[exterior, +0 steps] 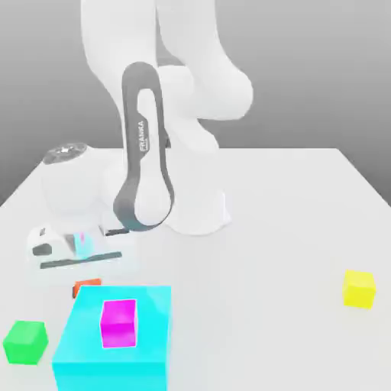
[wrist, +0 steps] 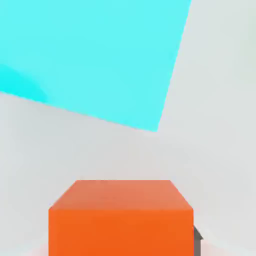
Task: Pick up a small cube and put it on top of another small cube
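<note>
Arm (exterior: pixel 145 145) bent low fwd, tool (exterior: pixel 85 281) shut on small cube (exterior: pixel 85 287).

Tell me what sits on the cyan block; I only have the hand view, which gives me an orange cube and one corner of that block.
Observer: A magenta cube stands on top of the cyan block.
Operator: Any other small cubes nearby?
Observer: A green cube rests on the table at the exterior view's left of the block, nearer the camera than the orange cube.
Operator: Anything further off?
Observer: A yellow cube sits alone, far toward the exterior view's right.
</note>
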Motion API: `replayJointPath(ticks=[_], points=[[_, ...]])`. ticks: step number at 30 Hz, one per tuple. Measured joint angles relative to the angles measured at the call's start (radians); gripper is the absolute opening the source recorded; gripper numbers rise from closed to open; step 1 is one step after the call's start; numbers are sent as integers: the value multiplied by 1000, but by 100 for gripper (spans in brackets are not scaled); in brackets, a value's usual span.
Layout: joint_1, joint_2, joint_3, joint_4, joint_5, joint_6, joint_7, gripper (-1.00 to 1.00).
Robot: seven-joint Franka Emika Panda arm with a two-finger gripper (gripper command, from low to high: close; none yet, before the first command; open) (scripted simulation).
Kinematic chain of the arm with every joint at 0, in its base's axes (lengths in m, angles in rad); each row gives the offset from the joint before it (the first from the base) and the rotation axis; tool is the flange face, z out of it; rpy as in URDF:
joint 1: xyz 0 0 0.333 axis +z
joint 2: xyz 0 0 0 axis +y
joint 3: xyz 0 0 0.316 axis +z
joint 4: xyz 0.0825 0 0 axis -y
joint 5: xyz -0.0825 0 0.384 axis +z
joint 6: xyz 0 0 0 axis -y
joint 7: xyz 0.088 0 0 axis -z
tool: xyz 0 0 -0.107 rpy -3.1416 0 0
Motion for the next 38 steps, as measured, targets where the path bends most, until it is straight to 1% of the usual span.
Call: replayJointPath(ticks=[2, 4, 9, 14, 16, 18, 21, 28, 30, 33, 34, 38], points=[[29, -19, -35, -4, -24, -14, 17, -100], [79, -52, -97, -10, -68, -38, 50, -100], [190, -144, -245, -34, -224, -102, 166, -100], [232, -235, -327, -60, -390, -164, 291, -100], [230, -268, -336, -70, -439, -189, 328, -100], [245, -295, -326, -40, -451, -229, 321, -100], [279, -326, -292, 52, -469, -342, 362, -100], [431, -388, -199, 289, -542, -644, 535, -100], [441, -367, -195, 299, -529, -647, 555, -100], [447, -282, -195, 284, -484, -555, 531, -100], [444, -252, -193, 277, -470, -521, 521, 100], [444, -252, -193, 277, -470, -521, 521, 100]])
